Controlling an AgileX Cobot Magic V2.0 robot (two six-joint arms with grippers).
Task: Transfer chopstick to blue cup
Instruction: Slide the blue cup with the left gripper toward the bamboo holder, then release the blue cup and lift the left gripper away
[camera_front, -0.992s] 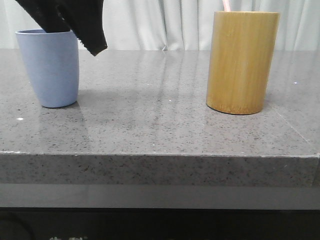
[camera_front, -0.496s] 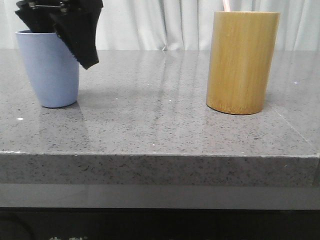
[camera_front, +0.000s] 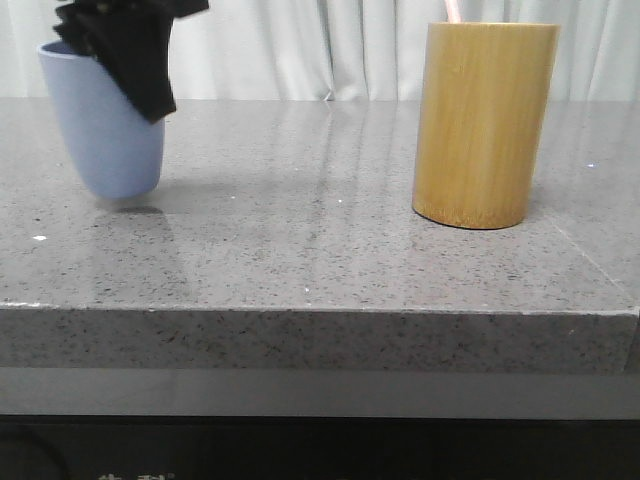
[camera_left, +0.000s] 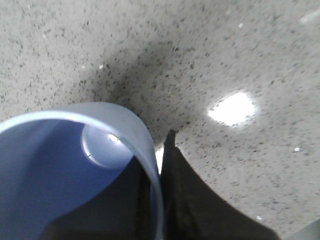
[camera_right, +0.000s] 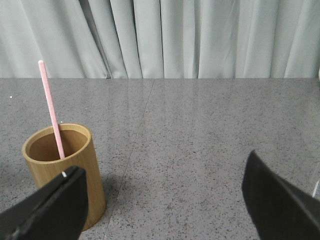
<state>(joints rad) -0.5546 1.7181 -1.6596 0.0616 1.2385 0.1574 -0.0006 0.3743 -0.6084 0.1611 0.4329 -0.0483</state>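
Note:
The blue cup (camera_front: 105, 140) is at the left of the counter, tilted and raised a little off the surface. My left gripper (camera_front: 130, 60) is shut on its rim, one finger inside and one outside. In the left wrist view the cup (camera_left: 60, 165) shows its empty inside, with the gripper (camera_left: 157, 160) pinching the wall. One pale pink chopstick (camera_front: 452, 10) sticks out of the tall bamboo holder (camera_front: 485, 125) at the right. In the right wrist view the chopstick (camera_right: 51, 110) leans in the holder (camera_right: 65, 170). My right gripper (camera_right: 165, 200) is open and empty, out of the front view.
The grey speckled stone counter (camera_front: 320, 250) runs between the cup and the holder, with its front edge near the camera. Pale curtains (camera_front: 330, 50) hang behind it.
My left gripper came down over the blue cup's rim and closed on it. The cup, which stood upright on the counter, is now tilted and lifted slightly.

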